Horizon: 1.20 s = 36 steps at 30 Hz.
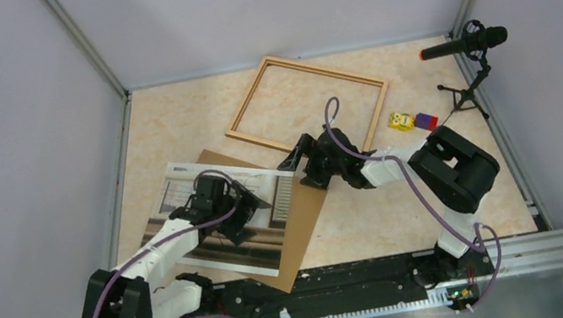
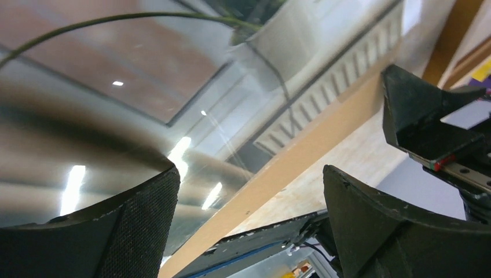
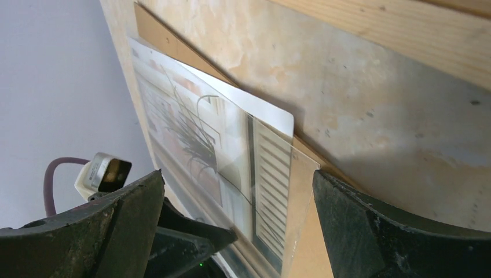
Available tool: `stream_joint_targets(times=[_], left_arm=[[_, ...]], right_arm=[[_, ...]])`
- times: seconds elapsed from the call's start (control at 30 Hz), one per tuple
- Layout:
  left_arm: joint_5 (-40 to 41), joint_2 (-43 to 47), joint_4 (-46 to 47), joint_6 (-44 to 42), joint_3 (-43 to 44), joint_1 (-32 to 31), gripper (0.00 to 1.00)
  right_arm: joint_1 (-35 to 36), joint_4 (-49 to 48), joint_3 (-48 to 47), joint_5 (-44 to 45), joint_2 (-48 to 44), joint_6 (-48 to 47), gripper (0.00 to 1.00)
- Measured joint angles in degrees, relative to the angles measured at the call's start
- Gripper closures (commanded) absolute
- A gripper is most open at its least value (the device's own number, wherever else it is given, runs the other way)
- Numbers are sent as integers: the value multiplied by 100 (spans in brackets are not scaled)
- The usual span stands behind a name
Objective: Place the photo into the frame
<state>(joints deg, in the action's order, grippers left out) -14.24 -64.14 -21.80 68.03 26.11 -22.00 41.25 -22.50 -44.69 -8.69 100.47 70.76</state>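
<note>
Top external view is showing the left end effector [image 1: 248, 214] and the right end effector [image 1: 293, 160] each standing with fingers apart, gripping nothing. The photo [image 1: 180, 184] is lying face up directly beneath the left end effector, on a brown backing board [image 1: 301, 224]. Its corner is sitting just ahead of the right end effector. The frame [image 1: 327, 71] is lying flat on the desk [image 1: 169, 117] beyond the right end effector, apart from the photo. Behind that end effector, a yellow toy [image 1: 401, 120], a purple block [image 1: 426, 121] and a microphone stand [image 1: 468, 91] are sitting. Both wrist views are revealing a clear sheet [image 3: 289, 197] overlapping the photo. Counting: one photo, one frame, one board.
</note>
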Motion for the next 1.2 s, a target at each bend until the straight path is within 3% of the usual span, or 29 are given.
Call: stream_joint_targets(times=[0.27,0.47,0.6,0.7,0.8,0.87,0.97,1.2], left_arm=[[-577,-951,1460,-15,146,-162,1],[-667,-1381,1899,-350,455,-332,1],[-391,-1379,1543,-831,717,-380,1],[278,-1143,973,-1255,892,-271,1],[826,-726,378,-1567,892,258,1],[1180,-448,68,-1698,890,782,1],[1679,-136,-256,-1775,841,1434,1],[1539,-149,-166,-1823,450,1631,1]], right_arm=[[-94,166,-699,-13,511,-2,3],[-442,579,-1012,31,671,-11,3],[-734,691,-1056,13,656,-11,3],[-859,691,-1056,7,656,-13,14],[-914,584,-1016,-811,678,-28,15],[-894,435,-970,-1412,737,-833,15],[-763,297,-929,-1893,863,-1263,16],[-461,-39,-938,-2173,1019,-1628,16]])
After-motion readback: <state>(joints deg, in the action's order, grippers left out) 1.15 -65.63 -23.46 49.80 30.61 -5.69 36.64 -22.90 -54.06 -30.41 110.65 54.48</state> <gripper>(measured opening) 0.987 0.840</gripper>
